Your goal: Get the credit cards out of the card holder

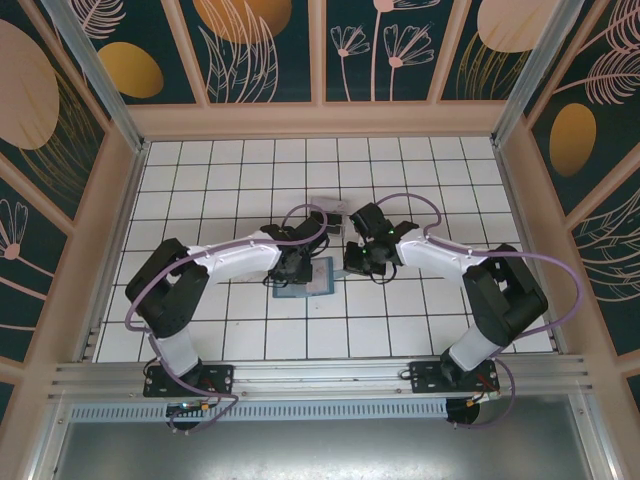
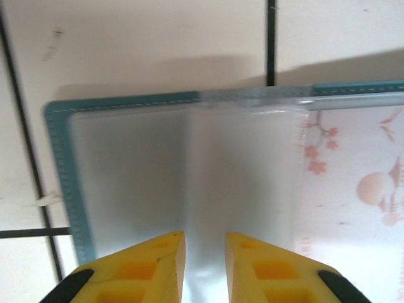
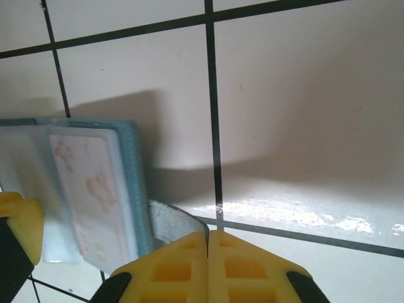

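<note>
Left tool (image 2: 205, 235) slightly parted above one open card holder (image 2: 57, 164), right tool (image 3: 208, 233) closed on its flap

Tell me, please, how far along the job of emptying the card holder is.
Done: the flat teal-blue bifold card holder lies open. In hand: the left gripper is at a frosted clear pocket, jaws slightly apart; the right gripper is shut on the holder's flap. Left: a pale card with pink floral print sits in its pocket, so removal looks barely begun.
</note>
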Robot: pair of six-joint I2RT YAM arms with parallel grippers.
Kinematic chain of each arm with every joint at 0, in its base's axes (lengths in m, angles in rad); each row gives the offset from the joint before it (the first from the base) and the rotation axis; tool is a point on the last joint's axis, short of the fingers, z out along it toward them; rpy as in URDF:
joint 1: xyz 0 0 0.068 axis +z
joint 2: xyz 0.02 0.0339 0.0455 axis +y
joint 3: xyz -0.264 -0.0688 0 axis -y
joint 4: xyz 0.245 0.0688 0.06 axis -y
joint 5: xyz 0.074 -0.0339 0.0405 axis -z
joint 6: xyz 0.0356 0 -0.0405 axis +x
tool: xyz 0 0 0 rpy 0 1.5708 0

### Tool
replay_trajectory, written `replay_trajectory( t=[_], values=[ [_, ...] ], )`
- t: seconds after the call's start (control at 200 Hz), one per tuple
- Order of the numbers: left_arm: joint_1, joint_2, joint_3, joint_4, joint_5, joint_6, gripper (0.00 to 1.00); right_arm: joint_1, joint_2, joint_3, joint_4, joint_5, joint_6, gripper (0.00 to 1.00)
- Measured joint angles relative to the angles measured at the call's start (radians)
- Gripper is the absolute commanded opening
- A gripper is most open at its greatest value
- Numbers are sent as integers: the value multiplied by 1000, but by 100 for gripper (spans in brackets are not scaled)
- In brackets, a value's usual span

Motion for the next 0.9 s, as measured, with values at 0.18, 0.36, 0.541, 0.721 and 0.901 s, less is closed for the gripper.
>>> replay_trajectory(
  t=[0.18, 0.36, 0.541, 0.721, 0.901],
  values=[
    [0, -30, 10, -63, -68, 3, 26, 15, 0, 16, -1, 0, 4, 0],
    [0, -80, 11, -103, -115, 3, 25, 24, 0, 31, -4, 0, 7, 0],
    [0, -122, 11, -114, -117, 3, 25, 32, 0, 41, -3, -3, 11, 0],
    [0, -182, 10, -45, -21, 2, 23, 45, -8, 59, -3, -21, 26, 0],
    [0, -207, -57, 154, 172, -26, 19, 55, -19, 64, -2, -26, 39, 0]
  ],
)
